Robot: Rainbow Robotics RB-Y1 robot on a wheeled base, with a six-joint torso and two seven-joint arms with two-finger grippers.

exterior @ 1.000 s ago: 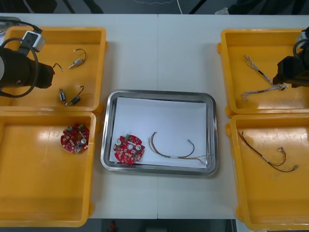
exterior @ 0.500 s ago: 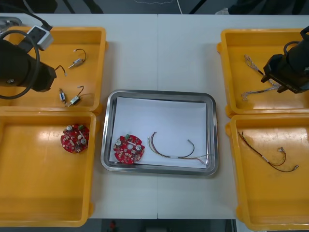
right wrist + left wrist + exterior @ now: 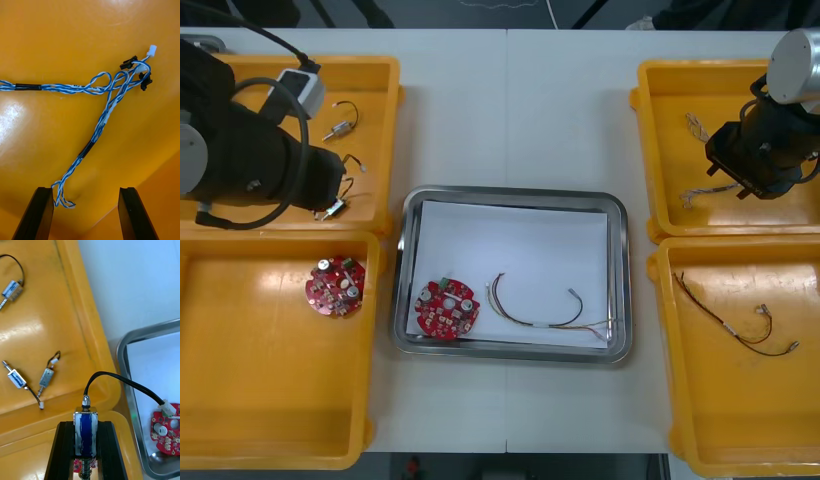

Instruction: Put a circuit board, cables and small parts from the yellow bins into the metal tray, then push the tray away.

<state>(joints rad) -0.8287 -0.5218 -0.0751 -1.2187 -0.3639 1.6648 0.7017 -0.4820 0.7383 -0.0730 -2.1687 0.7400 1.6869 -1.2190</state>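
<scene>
My left gripper (image 3: 85, 426): pinching one of four small metal parts (image 3: 86, 417).
My right gripper (image 3: 85, 191): spread, two blue-white cables (image 3: 101, 123) just ahead.

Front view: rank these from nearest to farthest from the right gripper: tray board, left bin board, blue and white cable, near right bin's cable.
1. Blue and white cable, in the far right bin, right by the right gripper.
2. Near right bin's cable, one bin over.
3. Tray board, mid-table.
4. Left bin board, far side.
</scene>
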